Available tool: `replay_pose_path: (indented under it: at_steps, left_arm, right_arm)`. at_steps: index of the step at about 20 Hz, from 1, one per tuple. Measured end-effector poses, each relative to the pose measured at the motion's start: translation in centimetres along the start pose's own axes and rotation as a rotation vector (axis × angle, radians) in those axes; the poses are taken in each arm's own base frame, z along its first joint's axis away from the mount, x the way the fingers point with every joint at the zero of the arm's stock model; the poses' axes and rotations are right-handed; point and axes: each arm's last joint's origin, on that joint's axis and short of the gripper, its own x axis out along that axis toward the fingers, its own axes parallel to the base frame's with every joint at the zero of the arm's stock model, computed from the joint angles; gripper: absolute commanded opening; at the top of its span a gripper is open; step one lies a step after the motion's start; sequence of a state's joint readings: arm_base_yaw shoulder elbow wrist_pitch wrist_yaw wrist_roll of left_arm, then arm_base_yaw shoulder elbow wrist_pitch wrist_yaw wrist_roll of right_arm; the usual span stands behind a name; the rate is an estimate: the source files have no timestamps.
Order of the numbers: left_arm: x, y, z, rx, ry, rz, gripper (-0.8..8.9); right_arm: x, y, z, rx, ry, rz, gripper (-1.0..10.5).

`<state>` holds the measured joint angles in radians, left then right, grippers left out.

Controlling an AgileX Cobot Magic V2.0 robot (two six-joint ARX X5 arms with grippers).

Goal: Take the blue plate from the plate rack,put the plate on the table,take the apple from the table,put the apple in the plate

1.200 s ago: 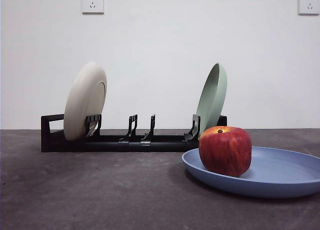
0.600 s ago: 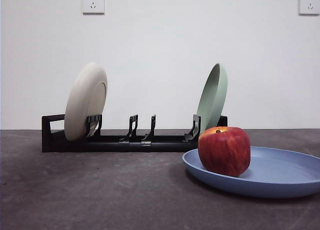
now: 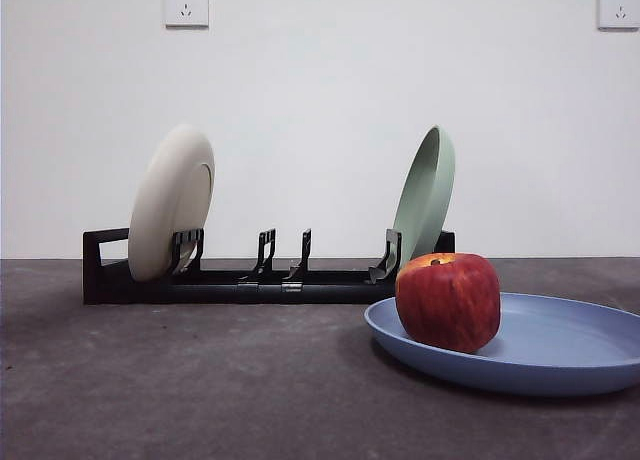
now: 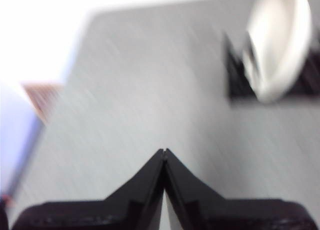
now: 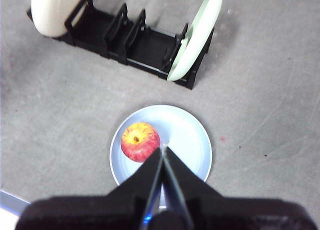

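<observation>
Left wrist view smeared by blur: cream plate (image 4: 280, 45) and plate rack (image 4: 240, 75) far beyond left pincer (image 4: 164, 151), indistinct. Blue plate (image 3: 560, 350) cut by front view's edge; its near rim hidden under right pincer (image 5: 164, 149).
</observation>
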<state>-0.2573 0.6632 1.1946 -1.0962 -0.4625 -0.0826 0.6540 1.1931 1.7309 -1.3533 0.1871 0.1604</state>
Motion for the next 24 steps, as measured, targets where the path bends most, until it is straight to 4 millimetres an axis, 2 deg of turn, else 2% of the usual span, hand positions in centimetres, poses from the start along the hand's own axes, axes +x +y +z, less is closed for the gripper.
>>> replay_pose_path:
  at_steps: [3, 6, 8, 12, 14, 17, 19, 24]
  left_arm:
    - [0.3, 0.2, 1.5, 0.009, -0.233, -0.028, -0.03]
    - [1.7, -0.6, 0.4, 0.062, -0.451, -0.204, -0.03]
    - [3.7, -1.5, -1.9, 0.105, -0.546, -0.321, -0.03]
    - [8.0, -3.1, -8.3, 0.142, -0.605, -0.489, -0.03]
    - [9.5, -3.4, -11.3, 0.139, -0.561, -0.49, -0.03]
    - [11.2, -3.5, -14.7, 0.108, -0.512, -0.453, -0.03]
    - [11.8, -3.4, -16.0, 0.089, -0.502, -0.429, -0.03]
    - [12.5, -3.4, -17.8, 0.071, -0.529, -0.369, -0.03]
  right_arm:
    - [1.0, 0.3, 0.4, -0.006, 0.029, -0.005, 0.0]
    - [1.8, 0.5, 0.7, -0.01, 0.05, -0.008, 0.0]
    - [2.1, 0.5, 0.8, -0.011, 0.058, -0.009, 0.0]
    - [2.2, 0.6, 0.8, -0.012, 0.062, -0.01, 0.0]
    - [2.2, 0.6, 0.8, -0.012, 0.062, -0.01, 0.0]
    - [2.2, 0.6, 0.8, -0.012, 0.062, -0.01, 0.0]
    - [2.2, 0.6, 0.8, -0.012, 0.062, -0.01, 0.0]
    - [2.2, 0.6, 0.8, -0.012, 0.062, -0.01, 0.0]
